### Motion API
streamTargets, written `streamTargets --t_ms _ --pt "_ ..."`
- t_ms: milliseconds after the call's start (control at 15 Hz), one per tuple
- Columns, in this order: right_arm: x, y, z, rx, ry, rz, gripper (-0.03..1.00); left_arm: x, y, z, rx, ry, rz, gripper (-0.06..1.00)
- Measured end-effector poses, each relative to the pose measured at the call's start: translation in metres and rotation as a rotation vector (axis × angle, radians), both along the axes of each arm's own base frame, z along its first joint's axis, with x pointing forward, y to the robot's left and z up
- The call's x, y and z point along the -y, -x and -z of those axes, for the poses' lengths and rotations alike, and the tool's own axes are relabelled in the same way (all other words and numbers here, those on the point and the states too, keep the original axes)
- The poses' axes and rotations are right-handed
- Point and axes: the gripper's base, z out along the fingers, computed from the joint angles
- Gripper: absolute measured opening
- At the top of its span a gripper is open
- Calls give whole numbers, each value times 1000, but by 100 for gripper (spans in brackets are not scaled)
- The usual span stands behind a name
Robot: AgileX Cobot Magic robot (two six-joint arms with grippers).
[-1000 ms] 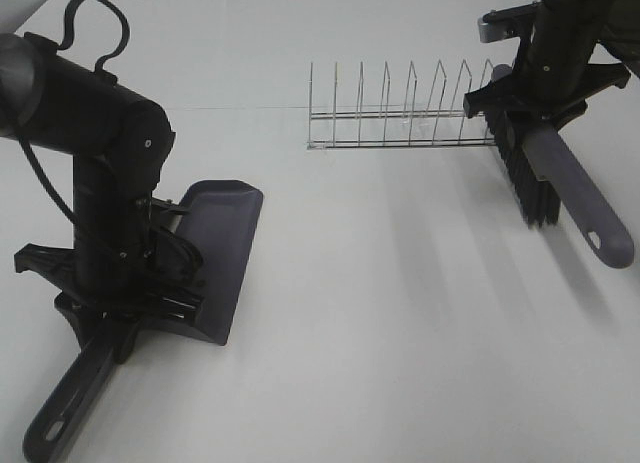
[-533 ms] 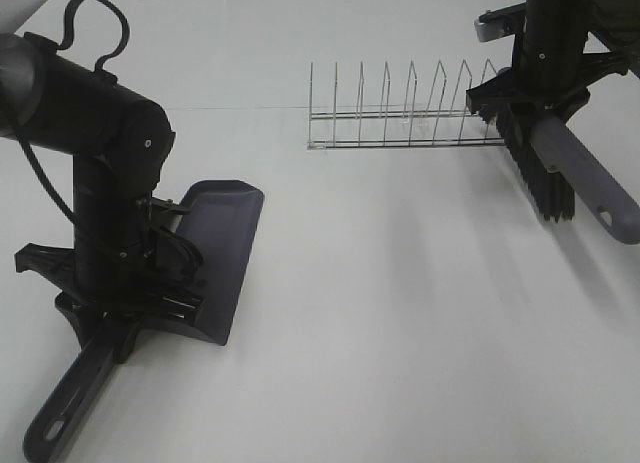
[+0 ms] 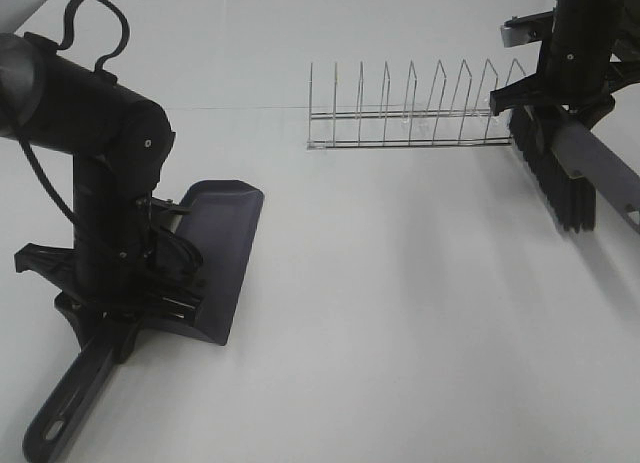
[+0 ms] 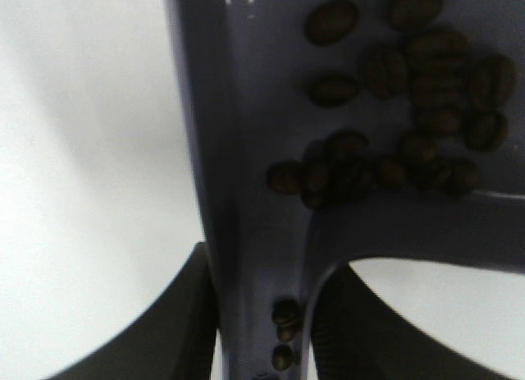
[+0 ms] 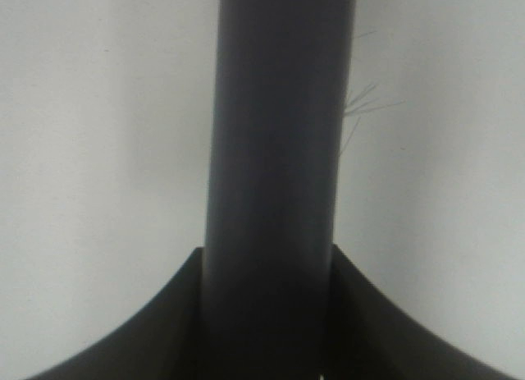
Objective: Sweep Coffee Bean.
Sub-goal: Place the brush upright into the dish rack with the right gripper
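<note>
My left gripper [image 3: 130, 305] is shut on the handle of a dark grey dustpan [image 3: 222, 251] that rests on the white table at the left. In the left wrist view the gripper [image 4: 262, 335] clamps the dustpan [image 4: 246, 109], and many coffee beans [image 4: 410, 109] lie heaped in its pan; a few more sit in the handle groove. I cannot make out the beans in the exterior view. My right gripper [image 3: 556, 101] is shut on a brush [image 3: 560, 178] with black bristles and a grey handle, held above the table at the far right. The right wrist view shows the gripper [image 5: 271, 335] around the handle [image 5: 279, 150].
A wire plate rack [image 3: 410, 113] stands at the back middle, its right end close to the brush. The white table [image 3: 400, 313] spreads between the dustpan and the brush. The brush handle runs off the right edge of the exterior view.
My right arm has carried the brush to the right, away from the rack's end, and its handle tip has left the picture. The left arm and dustpan have not moved.
</note>
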Motion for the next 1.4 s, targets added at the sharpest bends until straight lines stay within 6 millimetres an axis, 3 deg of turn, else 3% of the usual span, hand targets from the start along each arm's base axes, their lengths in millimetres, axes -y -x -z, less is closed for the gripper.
streamTargets --t_ms 200,733,1200,1267,1400 --pt "-10 -4 1 41 -88 -28 27 0 0 0 0 0 0 26" --pt "-8 -17 -7 162 -52 -34 27 0 0 0 0 0 0 26" --pt "4 -52 3 223 -72 -41 27 0 0 0 0 3 7 26" --pt "15 -59 4 239 -79 -15 27 0 0 0 0 4 11 26" --pt "17 -59 9 218 -103 -4 27 0 0 0 0 4 11 26"
